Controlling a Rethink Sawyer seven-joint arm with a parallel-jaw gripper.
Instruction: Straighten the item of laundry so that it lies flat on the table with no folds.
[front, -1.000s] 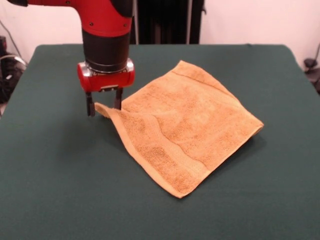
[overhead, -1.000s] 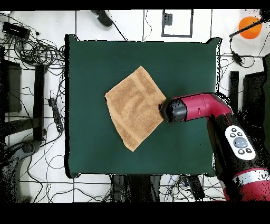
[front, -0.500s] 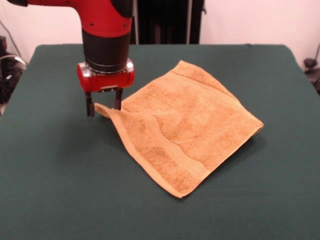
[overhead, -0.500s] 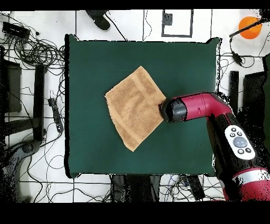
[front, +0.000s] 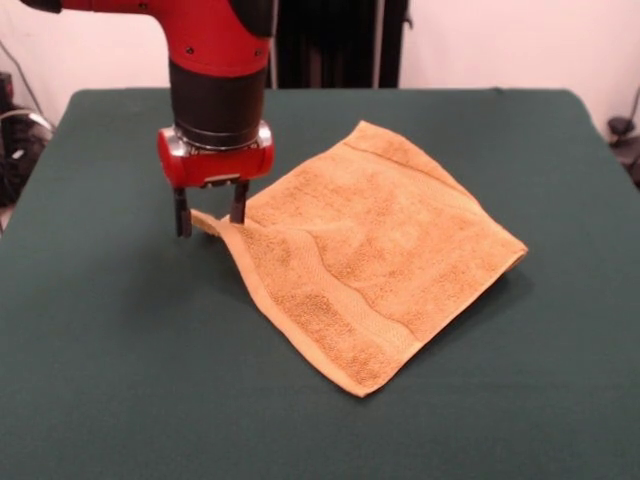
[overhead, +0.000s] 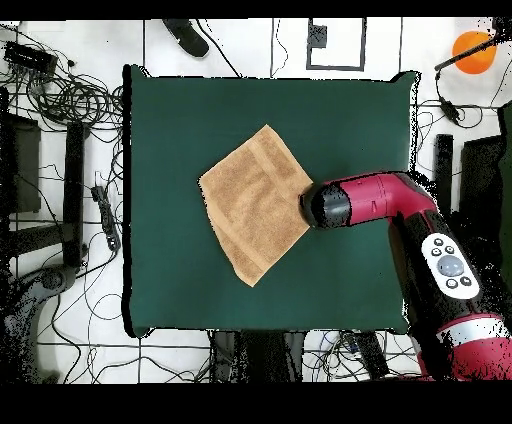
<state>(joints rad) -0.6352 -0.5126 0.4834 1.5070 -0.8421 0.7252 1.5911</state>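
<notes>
Gripper (front: 210, 217) at the towel's corner

Its jaws stand apart, straddling the lifted corner of the mustard towel (front: 375, 255) — the rest of the cloth spreads away from that corner across the green table (front: 100, 350), nearly flat.

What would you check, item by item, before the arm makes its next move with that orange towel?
1. Gripper at the towel's corner: ok, its jaws straddle the left corner in the front view.
2. Corner actually pinched: not ok, the jaws stand apart with the cloth between them.
3. Towel flat: not ok, that corner is raised and a ripple runs along the near band.
4. Towel fully on the table: ok, green top shows on every side.
5. Room to pull the corner outward: ok, bare table lies beyond the gripper.
6. Fold hidden under the arm in the overhead view: cannot tell.
</notes>
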